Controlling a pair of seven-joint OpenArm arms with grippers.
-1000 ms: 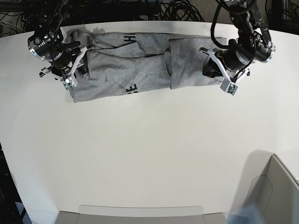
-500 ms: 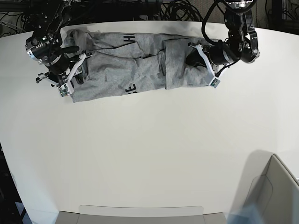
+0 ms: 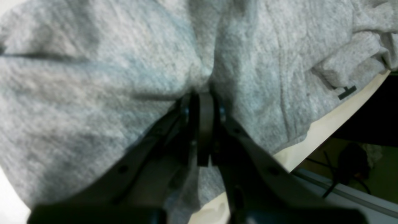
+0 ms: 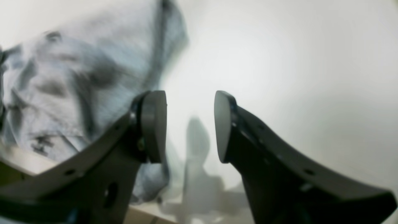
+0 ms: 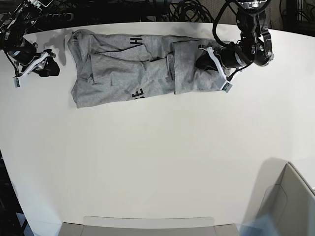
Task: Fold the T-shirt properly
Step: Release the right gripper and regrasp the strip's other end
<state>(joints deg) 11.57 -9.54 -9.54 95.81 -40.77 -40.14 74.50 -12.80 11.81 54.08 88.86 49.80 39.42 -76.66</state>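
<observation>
The grey T-shirt (image 5: pixel 133 69) lies stretched left to right along the far part of the white table (image 5: pixel 157 157), with black letters showing on its folds. Its right end is folded inward. My left gripper (image 5: pixel 212 66) sits on that right end. In the left wrist view the left gripper (image 3: pixel 202 99) is shut, with a ridge of the T-shirt (image 3: pixel 124 62) pinched between its tips. My right gripper (image 5: pixel 30 66) hovers left of the shirt, apart from it. In the right wrist view the right gripper (image 4: pixel 189 124) is open and holds nothing; the T-shirt (image 4: pixel 77 84) is a blur to the left.
A grey bin (image 5: pixel 290 206) stands at the near right corner and a grey tray edge (image 5: pixel 147 225) runs along the front. Dark cables (image 5: pixel 192 10) lie beyond the table's far edge, close behind both arms.
My right gripper has moved off from over the shirt's left end, opened wider and pulled away to the left. The left gripper stays shut on the folded right end.
</observation>
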